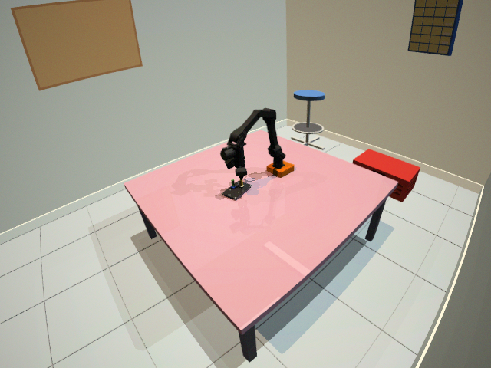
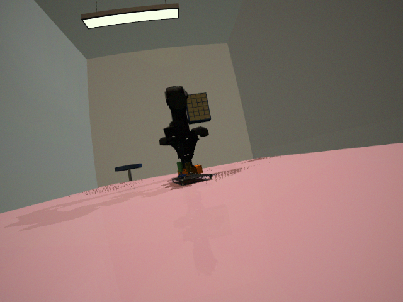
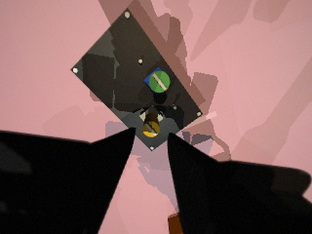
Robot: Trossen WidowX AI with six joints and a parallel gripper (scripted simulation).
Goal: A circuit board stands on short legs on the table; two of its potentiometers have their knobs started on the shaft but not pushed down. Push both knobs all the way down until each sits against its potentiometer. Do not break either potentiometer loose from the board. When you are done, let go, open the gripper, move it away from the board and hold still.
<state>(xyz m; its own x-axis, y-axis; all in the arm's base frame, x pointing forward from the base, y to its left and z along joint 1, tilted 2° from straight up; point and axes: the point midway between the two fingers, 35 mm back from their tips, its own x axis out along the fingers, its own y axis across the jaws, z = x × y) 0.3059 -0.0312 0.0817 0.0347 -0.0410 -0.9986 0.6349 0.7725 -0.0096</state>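
Note:
The dark circuit board (image 1: pixel 234 193) (image 2: pixel 194 177) (image 3: pixel 95 73) stands on short legs. A green knob (image 1: pixel 232 182) (image 2: pixel 179 166) (image 3: pixel 162 82) stands tall above a blue potentiometer (image 1: pixel 232 186) (image 2: pixel 181 175) (image 3: pixel 147 80). A yellow knob (image 1: pixel 241 183) (image 2: pixel 187 167) (image 3: pixel 151 130) stands near the board's corner towards the arm base; pale parts of its potentiometer show beside it. Whether a gap remains under either knob is too small to tell. My gripper (image 1: pixel 241 179) (image 2: pixel 186 161) (image 3: pixel 151 135) is partly open, directly over the yellow knob, whose top shows between the separated fingertips without visible contact.
The orange arm base (image 1: pixel 280 169) (image 2: pixel 198 168) (image 3: pixel 175 224) is on the pink table (image 1: pixel 245 253) behind the board. The green knob stands close beside the gripper. A blue stool (image 1: pixel 309 95) and a red cabinet (image 1: pixel 387 164) are beyond the table.

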